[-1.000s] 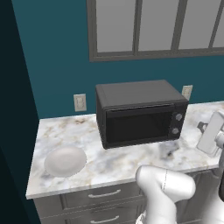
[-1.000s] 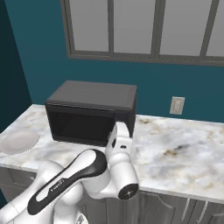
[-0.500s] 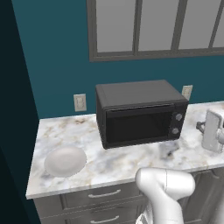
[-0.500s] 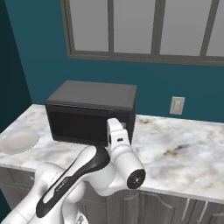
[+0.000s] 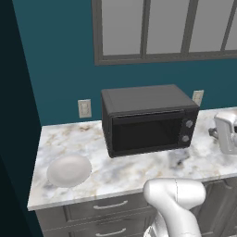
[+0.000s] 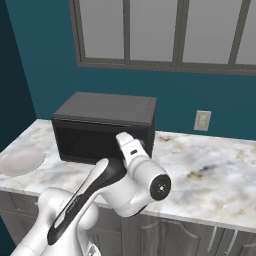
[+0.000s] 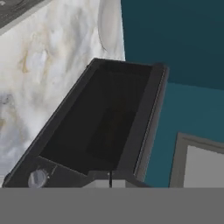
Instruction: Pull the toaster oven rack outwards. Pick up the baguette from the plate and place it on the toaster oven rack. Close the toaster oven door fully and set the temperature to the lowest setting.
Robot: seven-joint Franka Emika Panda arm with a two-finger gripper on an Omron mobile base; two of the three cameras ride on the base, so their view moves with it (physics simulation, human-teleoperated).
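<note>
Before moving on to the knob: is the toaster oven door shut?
Shut. The toaster oven door stands upright, flush with the front of the toaster oven, nothing folded down onto the counter.

teal wall (image 5: 60, 69), grey-framed window (image 5: 166, 30), white marble counter (image 5: 139, 173), grey drawers (image 5: 92, 215), two wall outlets (image 5: 84, 108)

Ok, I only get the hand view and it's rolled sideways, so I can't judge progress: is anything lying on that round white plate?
Observer: No. In the left base view the round white plate is bare, on the marble counter left of the boxy black toaster oven.
Operator: And the door?
Observer: The dark-paned toaster oven door stands upright, shut against the front.
Operator: I see one knob. Any more?
Observer: Two small round knobs show, one above the other on the right-hand panel.
</note>
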